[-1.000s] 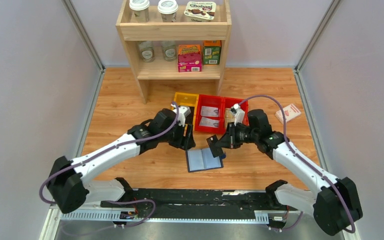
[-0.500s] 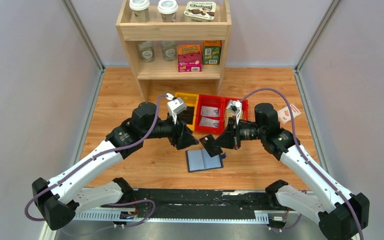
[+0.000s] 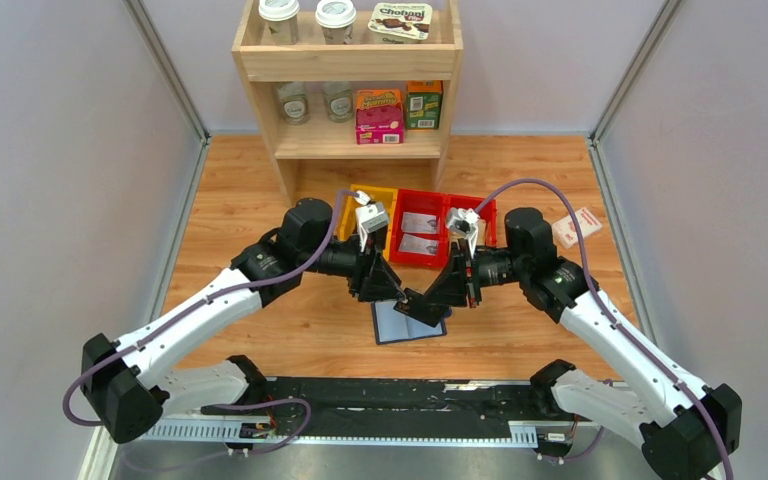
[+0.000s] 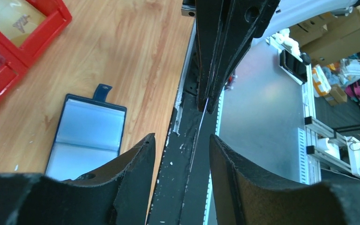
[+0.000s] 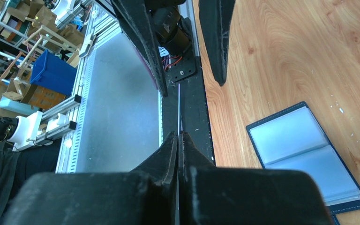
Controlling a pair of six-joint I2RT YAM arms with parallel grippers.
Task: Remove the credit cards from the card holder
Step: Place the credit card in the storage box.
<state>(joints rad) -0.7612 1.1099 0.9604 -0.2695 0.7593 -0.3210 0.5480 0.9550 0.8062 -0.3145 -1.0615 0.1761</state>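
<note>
The right gripper (image 5: 178,138) is clamped on the thin black credit card (image 3: 422,310), now straddled by the open jaws of the left gripper (image 4: 182,137), seemingly for handover.

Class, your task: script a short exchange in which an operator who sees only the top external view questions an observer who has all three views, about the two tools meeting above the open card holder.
Operator: From above, everything overlaps over the card holder. Who has the credit card?
Observer: The right tool is shut on it; its wrist view shows the fingers pressed together on the card's edge.
Operator: And the left tool?
Observer: Open, one finger on each side of the card, with a gap on both sides.
</note>
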